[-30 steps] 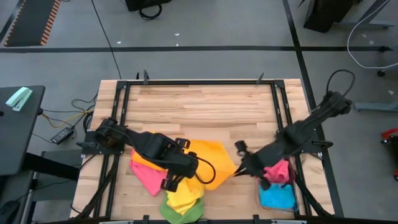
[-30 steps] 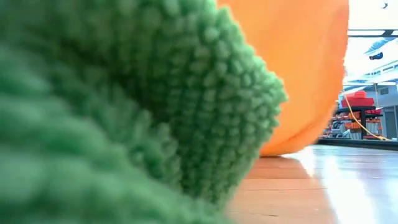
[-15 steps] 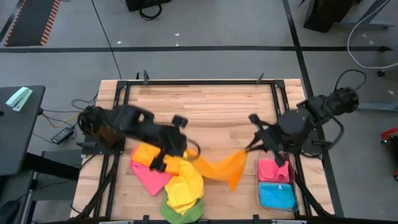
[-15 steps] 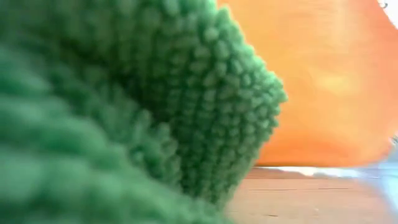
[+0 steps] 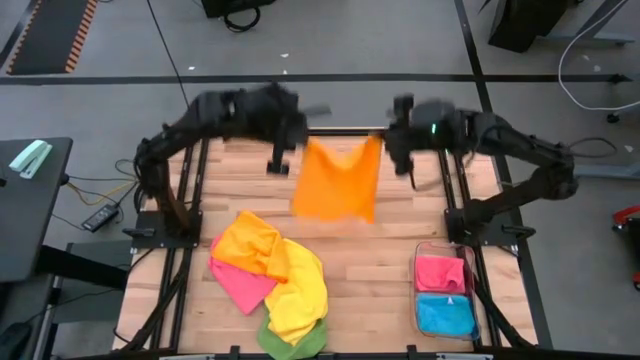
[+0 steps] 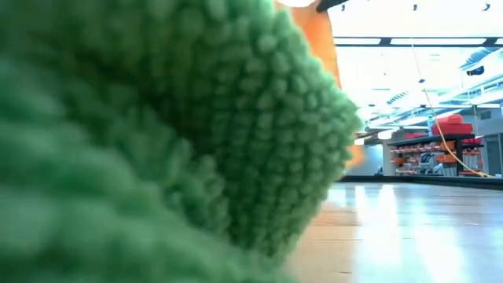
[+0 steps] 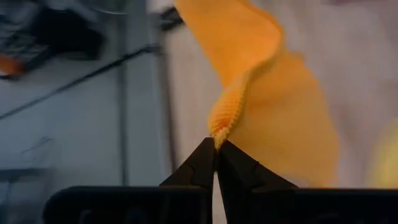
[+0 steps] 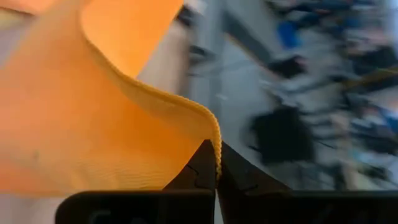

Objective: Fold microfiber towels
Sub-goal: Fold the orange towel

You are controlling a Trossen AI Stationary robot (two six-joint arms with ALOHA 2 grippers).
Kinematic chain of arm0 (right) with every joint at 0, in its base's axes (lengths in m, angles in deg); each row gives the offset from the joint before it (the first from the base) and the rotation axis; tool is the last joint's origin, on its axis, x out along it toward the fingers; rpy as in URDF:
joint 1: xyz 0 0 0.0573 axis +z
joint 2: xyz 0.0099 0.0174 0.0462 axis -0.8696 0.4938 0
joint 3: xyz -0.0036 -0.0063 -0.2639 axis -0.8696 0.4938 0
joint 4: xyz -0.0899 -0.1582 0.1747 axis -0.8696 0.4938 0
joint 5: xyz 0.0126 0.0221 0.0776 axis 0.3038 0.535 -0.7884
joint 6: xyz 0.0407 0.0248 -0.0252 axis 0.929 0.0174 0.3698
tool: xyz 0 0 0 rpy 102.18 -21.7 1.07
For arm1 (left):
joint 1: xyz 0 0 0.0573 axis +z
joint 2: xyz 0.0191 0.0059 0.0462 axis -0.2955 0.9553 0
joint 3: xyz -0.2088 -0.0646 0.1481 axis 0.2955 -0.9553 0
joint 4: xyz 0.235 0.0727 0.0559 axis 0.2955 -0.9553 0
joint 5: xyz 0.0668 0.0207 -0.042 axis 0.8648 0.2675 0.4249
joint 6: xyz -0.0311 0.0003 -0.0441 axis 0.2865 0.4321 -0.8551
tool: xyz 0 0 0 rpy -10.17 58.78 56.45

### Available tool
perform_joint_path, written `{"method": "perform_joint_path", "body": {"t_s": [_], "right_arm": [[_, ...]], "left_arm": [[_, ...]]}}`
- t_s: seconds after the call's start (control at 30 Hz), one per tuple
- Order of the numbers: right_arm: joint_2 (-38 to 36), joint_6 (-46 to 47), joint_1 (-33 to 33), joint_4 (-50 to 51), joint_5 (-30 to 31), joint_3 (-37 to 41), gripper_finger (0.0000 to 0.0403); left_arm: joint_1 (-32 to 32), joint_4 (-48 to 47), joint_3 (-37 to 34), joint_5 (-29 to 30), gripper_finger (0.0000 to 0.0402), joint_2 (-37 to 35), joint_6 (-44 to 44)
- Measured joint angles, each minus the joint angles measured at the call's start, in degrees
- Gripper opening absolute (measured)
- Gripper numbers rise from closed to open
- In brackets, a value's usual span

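High view: both arms are holding a soft orange square microfiber towel (image 5: 336, 180) up over the far middle of the wooden surface (image 5: 330, 265), stretched between them. Left gripper (image 5: 282, 152) is pinching the towel's left top corner, fingers clamped together on it; right gripper (image 5: 397, 140) is clamped the same way on the right top corner. Towel is hanging spread, lower edge loose. Step in hand looks like spreading it out before the first fold. Next move calls for lowering it flat onto bare wood, clear of the mixed-colour towel pile (image 5: 272, 285) near left and the clear plastic bin (image 5: 446, 305) near right.
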Motion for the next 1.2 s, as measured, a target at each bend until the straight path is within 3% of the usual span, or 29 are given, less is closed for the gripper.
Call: {"method": "perform_joint_path", "body": {"t_s": [0.1, 0.23, 0.37, 0.5, 0.6, 0.77, 0.93, 1.07, 1.2], "right_arm": [[-0.2, -6.3, -6.6, -9.2, 0.1, 0.0, 0.0006], [-0.7, -10.6, -9.6, -14.8, -5.3, 0.0, 0.0006], [-0.1, -8.2, -9.0, -8.0, -13.5, 0.0, 0.0006], [2.6, 1.1, -7.1, 5.0, -20.6, 0.0, 0.0006], [5.8, 9.5, -4.0, 12.2, -25.1, 0.9, 0.0006], [9.2, 15.7, 4.9, 13.0, -27.5, 8.0, 0.0006], [10.5, 21.7, 14.0, 6.9, -27.7, 15.2, 0.0006], [10.4, 26.3, 20.2, -1.0, -27.7, 20.7, 0.0006], [10.4, 31.0, 25.0, -8.6, -28.9, 26.1, 0.0006]], "left_arm": [[6.0, 5.7, 0.3, -2.4, 0.0010, -0.7, 4.1], [8.7, 8.7, 0.5, -5.5, 0.0011, -1.4, 6.7], [6.9, 2.9, 0.4, -6.8, 0.0026, -0.9, 5.7], [3.1, -2.8, -1.7, -13.2, 0.0015, -0.3, -1.2], [0.2, -5.1, -8.5, -17.5, 0.0008, 0.0, -6.7], [-6.7, -1.7, -25.1, -19.0, 0.0022, 0.2, -11.3], [-14.2, 7.4, -36.9, -19.2, 0.0014, 0.2, -16.0], [-19.2, 14.5, -41.7, -19.2, 0.0008, 0.2, -20.2], [-23.0, 20.4, -44.9, -19.5, 0.0026, 0.1, -24.6]]}}
